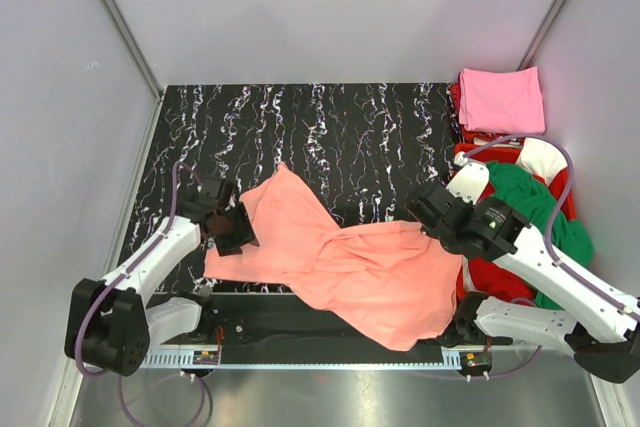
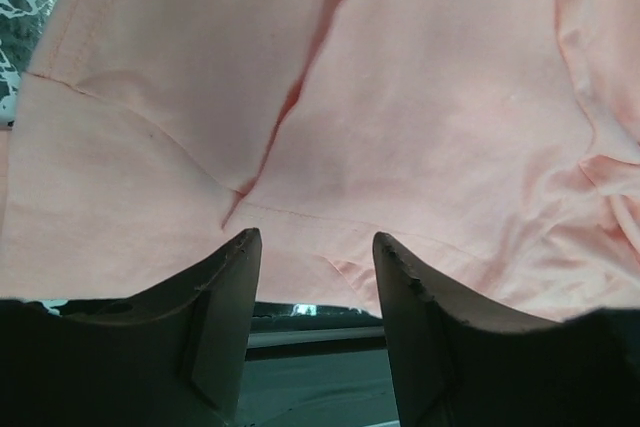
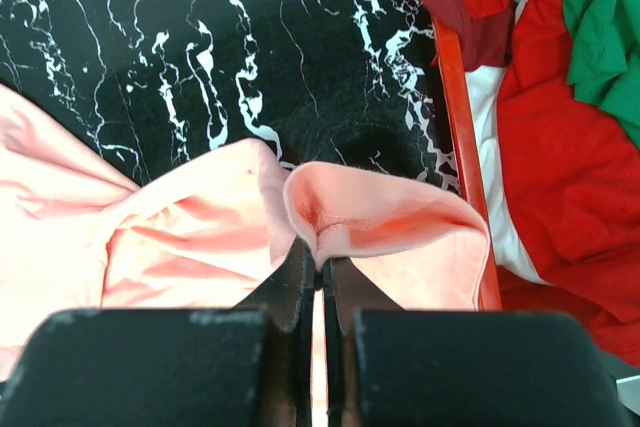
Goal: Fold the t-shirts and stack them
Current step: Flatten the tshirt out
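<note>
Marbled black surface [image 1: 350, 127] | salmon-orange t-shirt [image 1: 340, 257] judged limp, light; grip hems, corners | right gripper [image 3: 320, 259] pinching its right fold | left gripper [image 2: 317, 237] spread at its left hem

Robot-lab test booth: plain grey wall panels [image 1: 330, 7], aluminium corner posts [image 1: 120, 22], black marble-patterned tabletop [image 1: 330, 137].

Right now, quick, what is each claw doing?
Left claw: open, gripping nothing.
Right claw: closed, pinching the salmon-orange t-shirt.
</note>
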Robot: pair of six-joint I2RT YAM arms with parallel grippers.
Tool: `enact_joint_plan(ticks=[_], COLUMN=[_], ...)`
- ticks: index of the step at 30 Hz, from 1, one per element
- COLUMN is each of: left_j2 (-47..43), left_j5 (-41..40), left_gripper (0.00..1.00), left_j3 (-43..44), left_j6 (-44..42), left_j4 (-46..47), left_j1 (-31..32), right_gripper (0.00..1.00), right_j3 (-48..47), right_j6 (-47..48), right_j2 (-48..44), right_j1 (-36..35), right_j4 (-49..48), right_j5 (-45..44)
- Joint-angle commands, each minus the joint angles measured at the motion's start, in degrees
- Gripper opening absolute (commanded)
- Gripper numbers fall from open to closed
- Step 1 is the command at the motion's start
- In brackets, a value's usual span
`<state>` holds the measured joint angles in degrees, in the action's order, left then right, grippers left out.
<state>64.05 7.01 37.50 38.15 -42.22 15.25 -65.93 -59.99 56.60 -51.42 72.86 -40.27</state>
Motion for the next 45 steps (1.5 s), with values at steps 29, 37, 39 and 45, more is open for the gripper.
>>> enact_joint_plan(ticks=[29,37,39,45], left_j2=[-1.64,-2.97,-2.27,-3.32], left_j5=[-5.6,-3.93,-2.35,-0.15], left_gripper=[0.37,0.04,0.0,0.0], left_j3=[-0.58,-0.58,-1.46,0.19], left_j6=[4.04,2.9,2.63,1.49], left_j4=[2.58,3.01,4.5,5.58], left_j1=[4.09,4.27,4.35,4.62], right_gripper=[0.0,0.0,0.0,0.0], right_j3=[1.33,1.42,1.51,1.6], right_j6=[-0.48,-0.57,-0.57,-1.01], right_j2=[-0.79,-0.79,-0.96,-1.4], right_j1=[0.09,0.0,0.09,0.09], right_j4=[-1.05,-0.79,-0.7,-0.44], right_j5=[0.28,0.11,0.19,0.19])
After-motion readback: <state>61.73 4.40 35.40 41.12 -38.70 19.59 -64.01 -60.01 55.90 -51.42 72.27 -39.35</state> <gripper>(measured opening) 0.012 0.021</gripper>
